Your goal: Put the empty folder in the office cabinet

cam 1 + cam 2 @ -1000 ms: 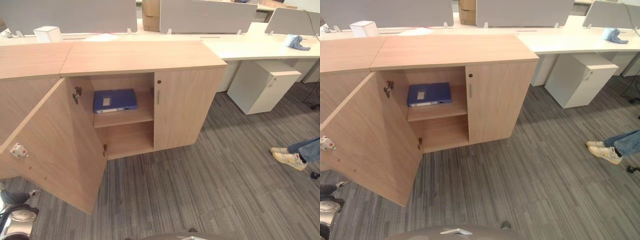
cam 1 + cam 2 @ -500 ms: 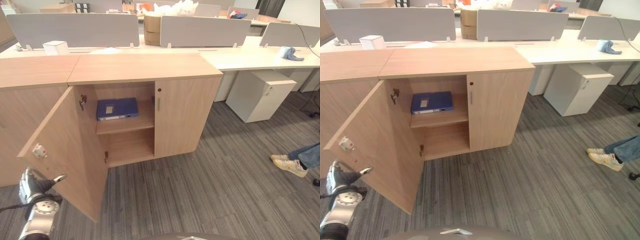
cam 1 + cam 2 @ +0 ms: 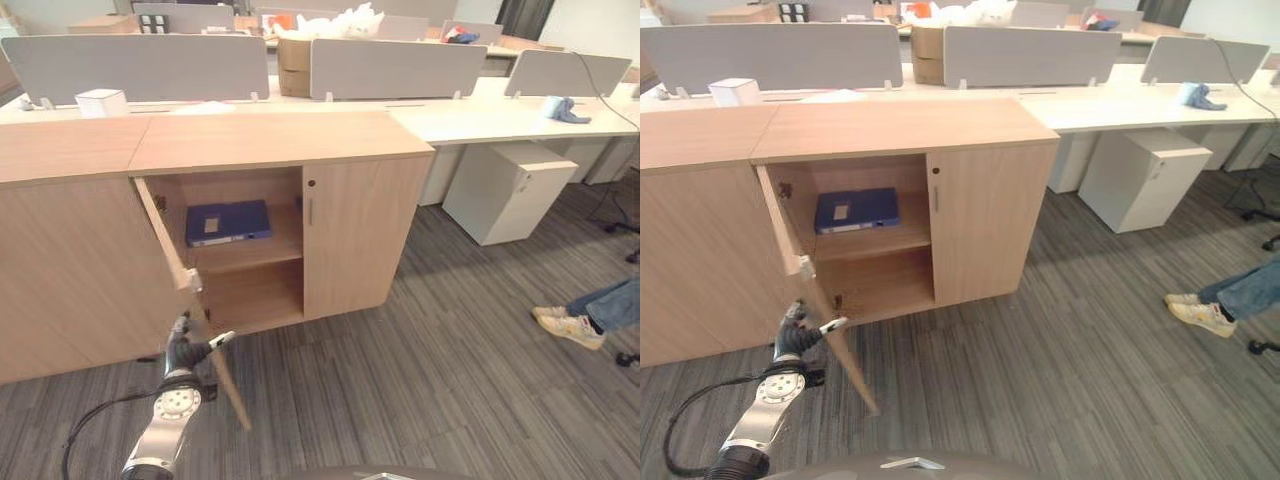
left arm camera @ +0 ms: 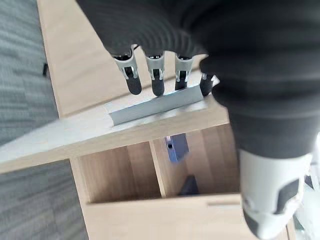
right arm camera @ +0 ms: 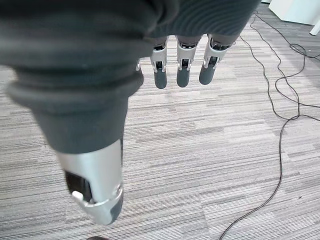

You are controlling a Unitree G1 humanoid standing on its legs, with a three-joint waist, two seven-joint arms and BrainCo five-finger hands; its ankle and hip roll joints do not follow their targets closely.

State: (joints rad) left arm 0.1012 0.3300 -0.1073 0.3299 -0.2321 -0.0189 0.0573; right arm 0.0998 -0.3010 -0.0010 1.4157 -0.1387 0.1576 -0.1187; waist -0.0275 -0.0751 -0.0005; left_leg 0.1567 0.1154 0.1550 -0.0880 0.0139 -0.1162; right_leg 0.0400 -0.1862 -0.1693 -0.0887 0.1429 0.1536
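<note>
With the blue folder (image 3: pixel 228 222) on the shelf, push the light wooden cabinet door (image 3: pixel 190 300) shut using the open left hand (image 3: pixel 186 350), straight fingers (image 4: pixel 157 80) against its edge, holding nothing.

The light wooden two-door office cabinet (image 3: pixel 280 210) is seen from above and in front by both head views (nearly the same scene). Its open door's edge (image 4: pixel 100 127) is viewed very closely from the left wrist; grey striped carpet (image 5: pixel 200 165) is faced from the right wrist.

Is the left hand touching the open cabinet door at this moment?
Touching. In the left wrist view, the left hand has its straight fingers laid on the cabinet door edge.
</note>
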